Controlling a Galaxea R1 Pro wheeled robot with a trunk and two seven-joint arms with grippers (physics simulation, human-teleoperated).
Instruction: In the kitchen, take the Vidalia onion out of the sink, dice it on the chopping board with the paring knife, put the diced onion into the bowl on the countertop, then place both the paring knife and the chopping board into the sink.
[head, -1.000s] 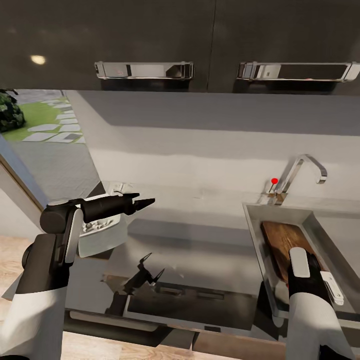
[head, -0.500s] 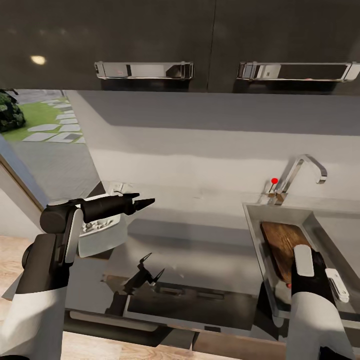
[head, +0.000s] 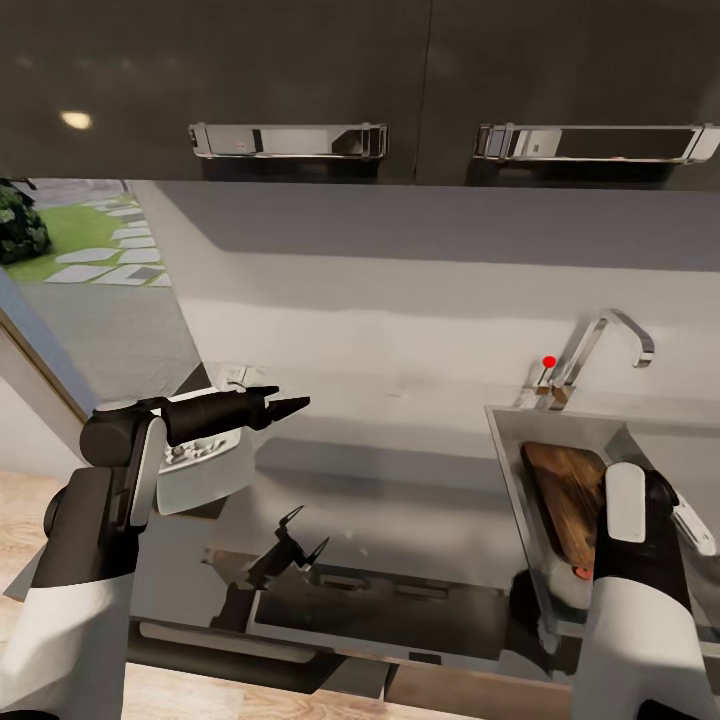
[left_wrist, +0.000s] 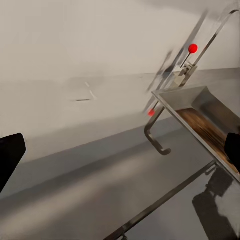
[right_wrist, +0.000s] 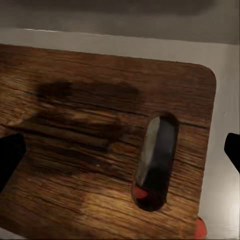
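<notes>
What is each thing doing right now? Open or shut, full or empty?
Left claw: open, holding nothing.
Right claw: open, holding nothing, over the board.
Chopping board: in the sink, tilted.
Paring knife: under the board, red handle poking out.
Bowl: upright on the countertop, white bits inside.
Faucet: no water running.
Cabinet doors: shut.

One sink (head: 520, 470), one faucet (head: 600, 345) with one red knob (head: 548, 362). One chopping board (head: 570, 485) in sink, one slot handle (right_wrist: 156, 160). Red knife handle bits seen through and beside slot: one paring knife (right_wrist: 200, 229). One bowl (head: 205, 465). Two arms, two grippers: left gripper (head: 285, 403), right gripper (right_wrist: 120, 150). Two cabinet handles (head: 288, 140) overhead.
</notes>
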